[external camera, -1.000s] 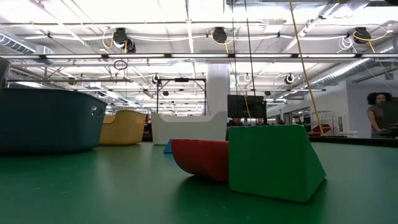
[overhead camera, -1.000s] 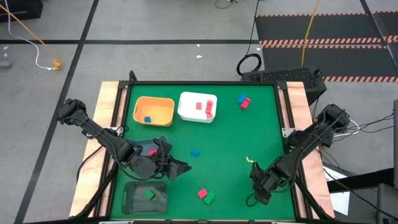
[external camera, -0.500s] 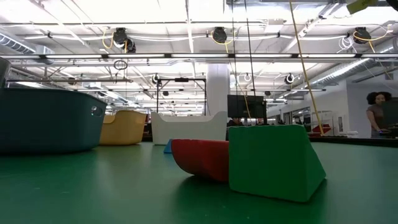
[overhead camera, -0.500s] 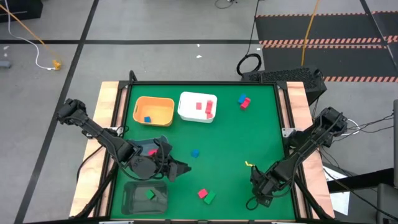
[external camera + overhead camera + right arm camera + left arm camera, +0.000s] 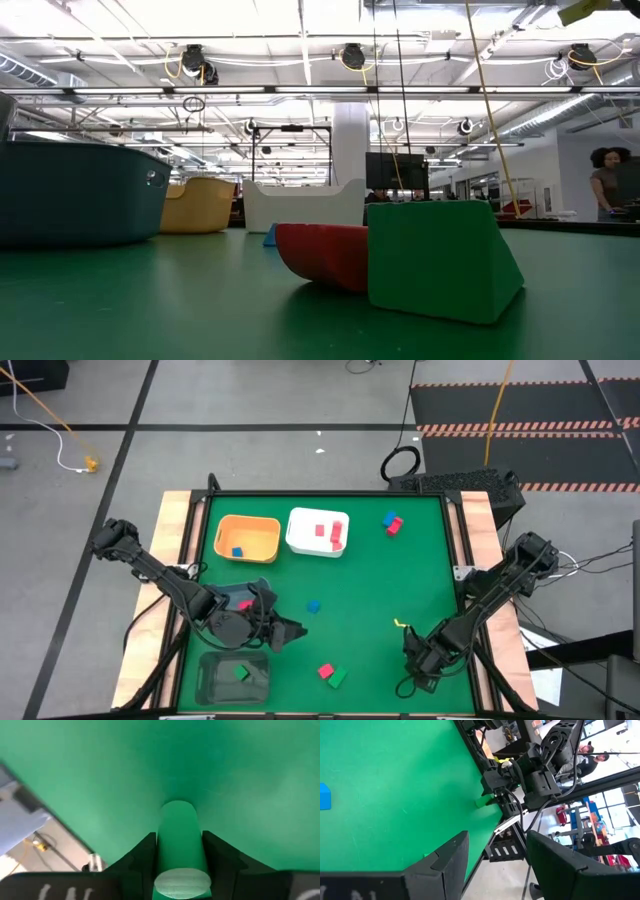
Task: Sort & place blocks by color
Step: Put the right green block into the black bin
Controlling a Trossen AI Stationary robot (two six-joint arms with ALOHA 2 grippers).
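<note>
A green round bar [image 5: 179, 845] stands between the fingers of my right gripper [image 5: 179, 836] near the table's front right corner [image 5: 418, 668]; the left wrist view shows it as a small green block [image 5: 482, 801] on the mat. My left gripper [image 5: 290, 630] hangs open and empty over the mat beside the grey bin [image 5: 215, 680]. Loose blocks: a blue one [image 5: 313, 605] mid-table, a red [image 5: 325, 672] and a green [image 5: 337, 679] at the front, a blue [image 5: 387, 519] and a red [image 5: 394, 527] at the far right. My right gripper pinches the green bar by its curved sides [image 5: 162, 845] between the two fingers. The fingers slant down from above and lie along the bar. The bar's flat near end [image 5: 181, 881] faces the wrist, and its far end [image 5: 177, 806] meets the green mat.
An orange bin [image 5: 262, 525] with a blue block and a white bin [image 5: 300, 520] with red and pink blocks stand at the far edge. The grey bin holds a green block [image 5: 241, 673]. Wooden rails [image 5: 175, 530] edge the table. A person [image 5: 605, 185] stands in the room beyond.
My right arm has sunk a little over the front right corner, and a yellow piece on it has come into the top right corner of the low view. My left arm and the loose blocks have kept still.
</note>
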